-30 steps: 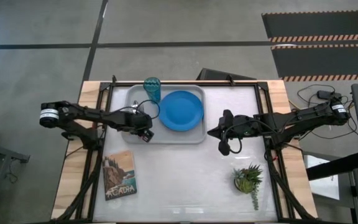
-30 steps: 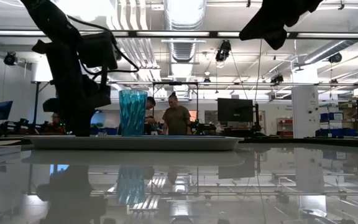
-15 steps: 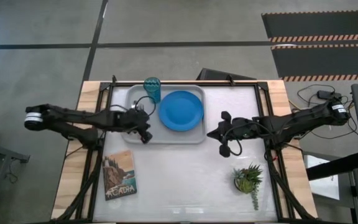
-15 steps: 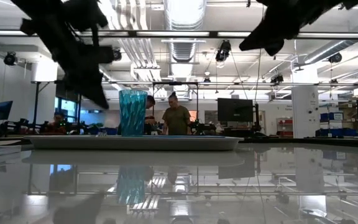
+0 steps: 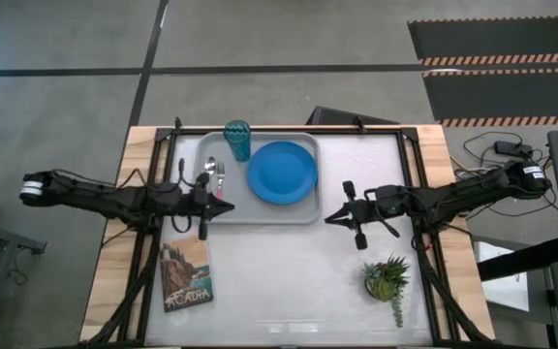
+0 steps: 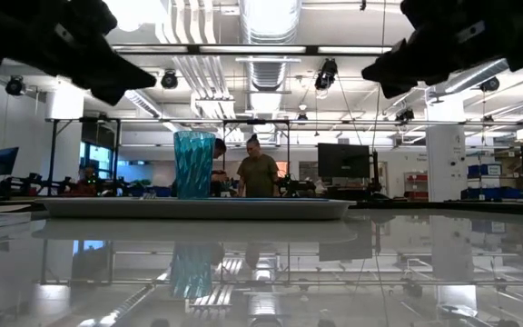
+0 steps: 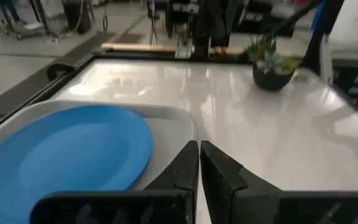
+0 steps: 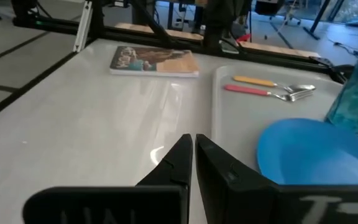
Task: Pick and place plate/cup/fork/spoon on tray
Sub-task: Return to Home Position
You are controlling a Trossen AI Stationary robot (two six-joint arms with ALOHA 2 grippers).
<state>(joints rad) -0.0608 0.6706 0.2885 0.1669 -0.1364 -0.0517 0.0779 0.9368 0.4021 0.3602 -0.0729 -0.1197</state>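
Observation:
The light grey tray (image 5: 260,208) lies at the table's far side. On it lie the blue plate (image 5: 282,173), the teal cup (image 5: 237,139) standing at the far rim, and, left of the plate, the orange-handled spoon (image 8: 253,81) and the pink-handled fork (image 8: 250,91), side by side. My left gripper (image 5: 227,206) is shut and empty, raised over the tray's near left corner; its own view (image 7: 199,155) shows the closed fingers beside the plate (image 7: 67,146). My right gripper (image 5: 329,217) is shut and empty, raised right of the tray (image 8: 193,146).
A picture book (image 5: 186,273) lies at the near left, and a small potted plant (image 5: 387,279) stands at the near right. Bare white tabletop lies between them. People stand in the room beyond the table (image 6: 260,173).
My left gripper has risen off the tray. The fork and spoon now show lying on the tray's left part, where the gripper stood before.

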